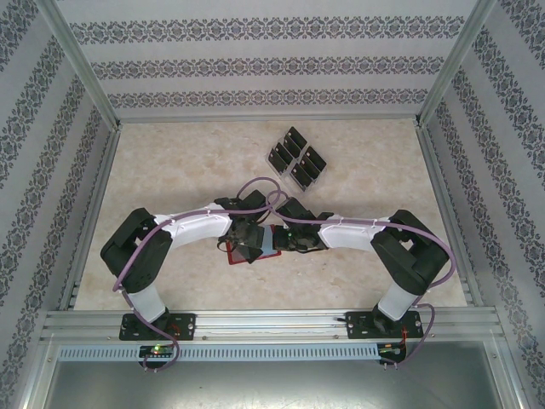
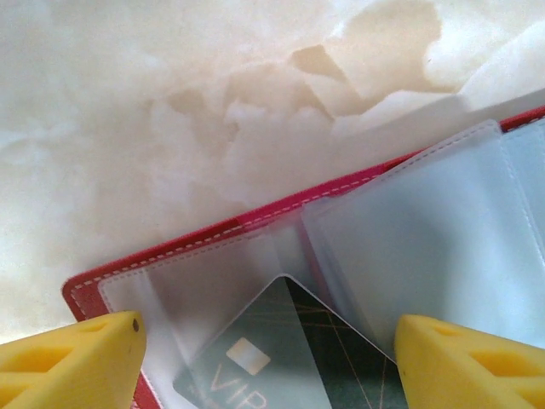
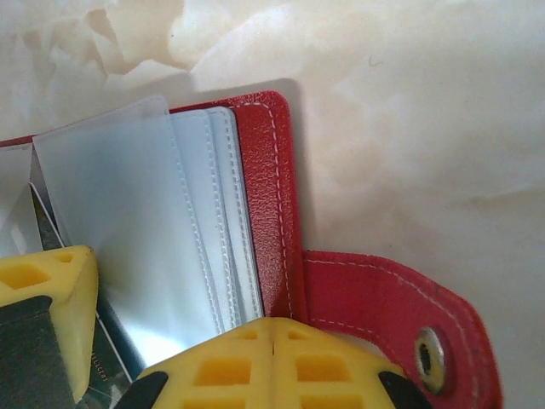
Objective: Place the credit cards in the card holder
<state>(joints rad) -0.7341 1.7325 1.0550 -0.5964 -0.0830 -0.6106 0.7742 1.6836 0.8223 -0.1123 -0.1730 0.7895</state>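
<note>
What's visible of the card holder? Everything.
The card holder is a red leather-look wallet with white stitching, lying open on the marbled table. Clear plastic sleeves fan inside; a snap tab with a metal stud sticks out one edge. A dark card sits partly under a sleeve, between the spread fingers of the left gripper. The shut right gripper seems to pin it.

- The left arm (image 1: 183, 230) and the right arm (image 1: 358, 232) meet mid-frame in the top view, blocking the card holder (image 1: 264, 253) from both sides.
- The credit cards (image 1: 302, 173) cluster just above the wrists.
- The table (image 1: 170, 162) lies bare at upper left, at upper right and along the bottom strip.
- Patterned walls (image 1: 34, 170) hem three sides.
</note>
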